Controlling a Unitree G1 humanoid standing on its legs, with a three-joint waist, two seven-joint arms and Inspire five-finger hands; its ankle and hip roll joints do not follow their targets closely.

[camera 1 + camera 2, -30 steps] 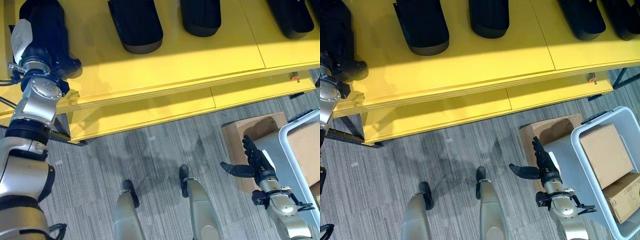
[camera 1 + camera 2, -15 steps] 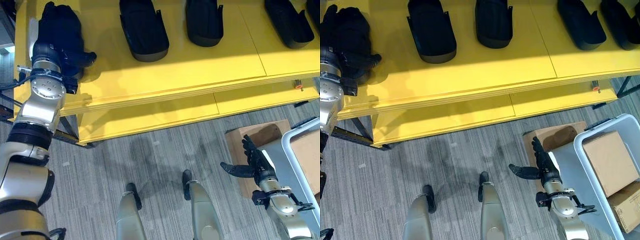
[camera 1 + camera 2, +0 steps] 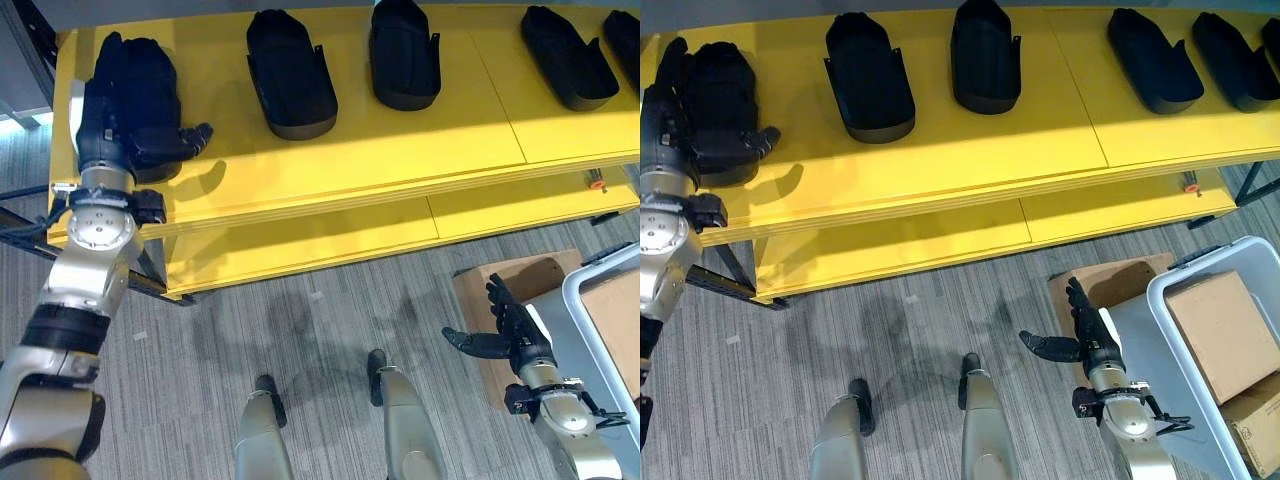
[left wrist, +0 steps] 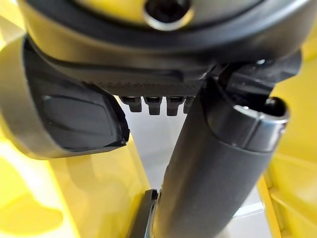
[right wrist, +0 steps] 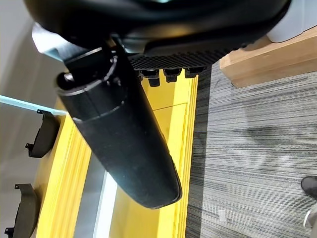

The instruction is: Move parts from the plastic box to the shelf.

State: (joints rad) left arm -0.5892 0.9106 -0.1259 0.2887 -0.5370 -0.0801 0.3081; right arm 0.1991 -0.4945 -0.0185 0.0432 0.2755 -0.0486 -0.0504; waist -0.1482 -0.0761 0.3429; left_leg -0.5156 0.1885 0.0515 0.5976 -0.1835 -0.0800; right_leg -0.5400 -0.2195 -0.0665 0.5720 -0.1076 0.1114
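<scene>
The robot's left hand (image 3: 122, 125) is held open, thumb out, above and beside a black moulded plastic part (image 3: 150, 95) at the ten o'clock end of the yellow shelf (image 3: 340, 150). More black moulded parts (image 3: 869, 89) sit in a row along the shelf toward two o'clock. The right hand (image 3: 1090, 338), fingers spread and holding nothing, hangs at five o'clock over the grey carpet, just beside the grey plastic box (image 3: 1163, 330) holding brown cardboard cartons (image 3: 1220, 320).

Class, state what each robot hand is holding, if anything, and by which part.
Left hand is held over a black part on the yellow shelf; it grips nothing. Right hand is open, empty.
</scene>
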